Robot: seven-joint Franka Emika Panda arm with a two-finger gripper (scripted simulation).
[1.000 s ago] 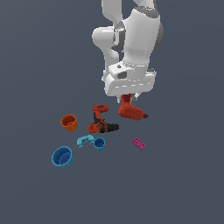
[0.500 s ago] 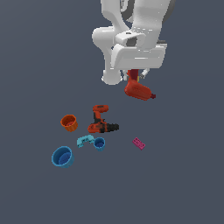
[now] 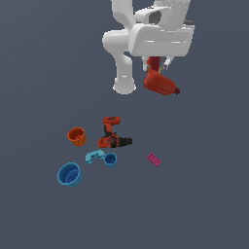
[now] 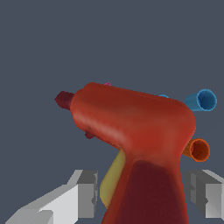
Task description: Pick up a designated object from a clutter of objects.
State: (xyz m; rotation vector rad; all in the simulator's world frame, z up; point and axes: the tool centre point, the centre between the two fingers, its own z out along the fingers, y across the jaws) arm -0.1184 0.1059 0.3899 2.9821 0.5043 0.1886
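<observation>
One Red Drill Held High Above the Clutter

One bulky, all-red power drill [image 3: 161, 82] hangs in the air under the white robot arm [image 3: 146, 34], clear of the dark grey floor [image 3: 204, 194] and well apart from everything lying on it. In the exterior view its small dark tip points toward that view's right, and its red handle runs up into the gripper [image 3: 156, 62]. The wrist view shows it close: the rounded red body fills the frame, the handle sits between the two pale grey fingers [image 4: 83, 192], and a yellowish patch shows beside the handle. The jaws are clamped on that handle, one finger on either side.

Down on the floor, the rest of the pile stays low. A slimmer orange-red drill with a black chuck [image 3: 112, 136] lies on its side near the middle. Toward the exterior view's left of it stands a small orange cup [image 3: 77, 136]. Below those, a cyan curved piece [image 3: 94, 156] lies just beside a small blue cup [image 3: 111, 159], and a larger blue cup [image 3: 69, 174] sits further to that view's left. A flat pink block [image 3: 154, 159] lies alone toward the exterior view's right.
</observation>
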